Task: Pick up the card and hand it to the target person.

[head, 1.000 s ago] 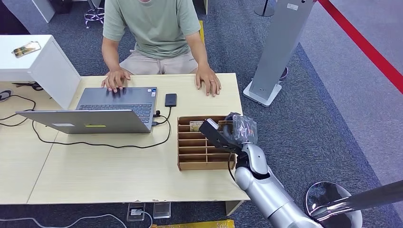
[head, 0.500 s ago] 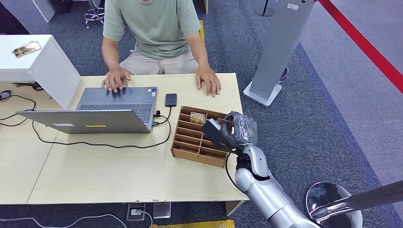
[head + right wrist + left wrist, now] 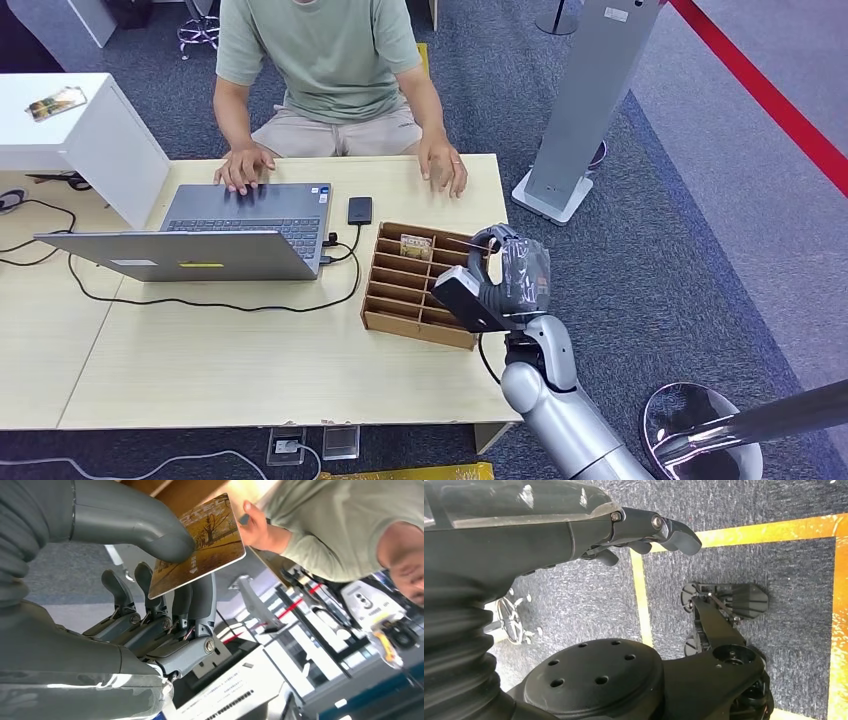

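Right robot hand [image 3: 165, 600] pinching card [image 3: 200, 542] — gold tree picture, lettering unreadable

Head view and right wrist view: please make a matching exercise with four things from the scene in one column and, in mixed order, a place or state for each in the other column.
Things:
1. card
2. laptop
3. wooden organizer
4. black external drive

Places or states:
A. lies flat on the table beside the laptop
B. pinched in the right hand
C. open, with the person's hand on its keyboard
D. stands on the table, one card in a back slot

Pairs: 1-B, 2-C, 3-D, 4-A
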Robot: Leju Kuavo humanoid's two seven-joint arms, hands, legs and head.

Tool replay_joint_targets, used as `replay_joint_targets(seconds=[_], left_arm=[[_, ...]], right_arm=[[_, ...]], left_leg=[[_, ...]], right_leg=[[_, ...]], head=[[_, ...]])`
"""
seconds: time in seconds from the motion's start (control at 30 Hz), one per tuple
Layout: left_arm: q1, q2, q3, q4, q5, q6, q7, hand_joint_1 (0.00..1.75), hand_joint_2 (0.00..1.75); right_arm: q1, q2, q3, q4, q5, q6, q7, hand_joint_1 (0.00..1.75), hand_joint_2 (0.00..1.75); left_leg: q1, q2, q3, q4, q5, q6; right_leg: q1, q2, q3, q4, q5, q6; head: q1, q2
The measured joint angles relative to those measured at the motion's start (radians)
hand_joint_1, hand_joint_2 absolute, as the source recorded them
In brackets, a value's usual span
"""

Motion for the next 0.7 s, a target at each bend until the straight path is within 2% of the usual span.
replay_joint_targets(seconds=[0.1, 0.27, 0.33, 0.43, 0.7], left_arm=[[0.000, 0.000, 0.000, 0.000, -0.002, 0.000, 0.000, 0.00, 1.75], [0.000, 0.000, 0.000, 0.000, -0.016, -0.011, 0.001, 0.00, 1.75], [-0.002, 0.000, 0.000, 0.000, -0.024, -0.013, 0.002, 0.00, 1.75], [-0.003, 0.000, -0.001, 0.000, -0.033, -0.017, 0.002, 0.00, 1.75], [-0.006, 0.001, -0.002, 0.000, -0.041, -0.018, 0.003, 0.00, 1.75]], right_arm=[[0.015, 0.003, -0.022, -0.023, -0.023, 0.004, -0.017, 1.40, 1.75], [-0.021, 0.006, -0.016, -0.013, -0.140, 0.109, 0.128, 1.40, 1.75], [-0.065, 0.013, -0.002, 0.012, -0.179, 0.149, 0.151, 1.40, 1.75], [-0.145, 0.034, 0.017, 0.071, -0.226, 0.159, 0.143, 1.40, 1.75], [-0.352, 0.092, 0.049, 0.263, -0.217, 0.144, 0.173, 1.40, 1.75]], left_leg=[[0.000, 0.000, 0.000, 0.000, 0.000, 0.000], [0.000, 0.000, -0.001, 0.000, 0.000, 0.000], [0.000, 0.000, -0.001, 0.000, 0.000, 0.000], [0.000, 0.000, -0.001, 0.000, 0.001, -0.001], [0.000, 0.000, -0.001, 0.000, 0.001, -0.001]], right_leg=[[0.000, 0.000, 0.000, 0.000, 0.000, 0.000], [0.000, 0.000, 0.000, 0.000, 0.000, 0.000], [0.000, 0.000, 0.000, 0.000, 0.001, -0.001], [0.000, 0.000, 0.000, 0.001, 0.001, -0.001], [0.000, -0.001, 0.000, 0.001, 0.001, -0.001]], head=[[0.000, 0.000], [0.000, 0.000], [0.000, 0.000], [-0.001, 0.000], [0.000, 0.000]])
